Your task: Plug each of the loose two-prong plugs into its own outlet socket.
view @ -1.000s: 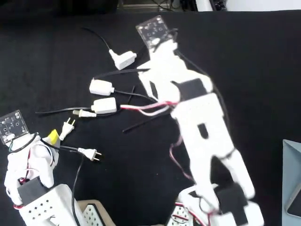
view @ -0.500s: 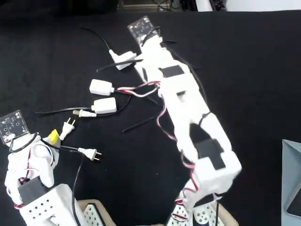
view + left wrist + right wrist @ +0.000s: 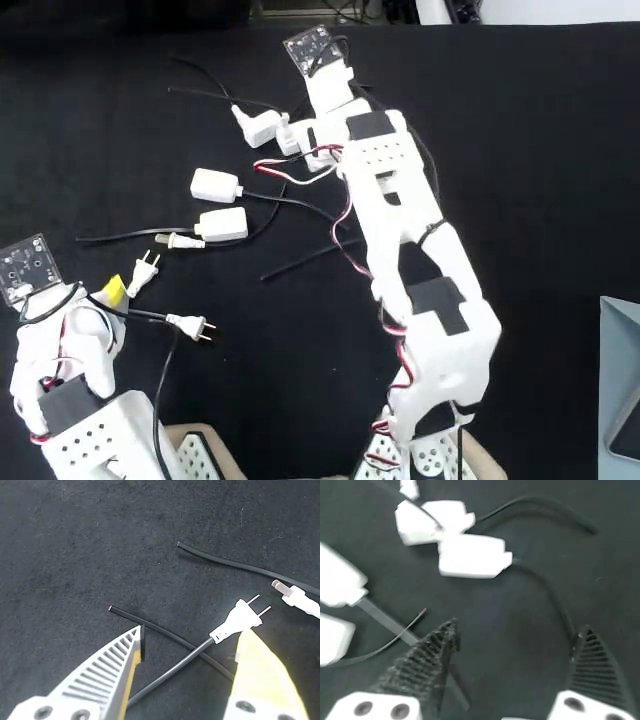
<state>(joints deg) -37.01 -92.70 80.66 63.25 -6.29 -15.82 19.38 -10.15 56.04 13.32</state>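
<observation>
White ribbed plastic: jaws of the L gripper (image 3: 192, 630), spread wide over the black surface (image 3: 75, 540), pinching nothing. A white two-prong plug (image 3: 236, 623) lies btw. the tips, just beside the yellowish jaw, prongs bare. Its black cable (image 3: 170, 667) crosses a thinner black lead (image 3: 150, 625). A second plug (image 3: 296, 596) lies near it, also loose. In the high view both sit at left centre of the frame. A third plug (image 3: 190, 325) lies lower left, beside the L arm (image 3: 70, 400).

R gripper (image 3: 518, 627): black toothed jaws spread, empty. Ahead of them is a white socket (image 3: 472, 556), touching another white piece (image 3: 427, 522). In the high view the R arm (image 3: 410, 270) runs from bottom centre to upper centre, its end at that socket. Two more sockets (image 3: 215, 184) lie below it, left of centre, w/ nothing plugged into the upper one.
</observation>
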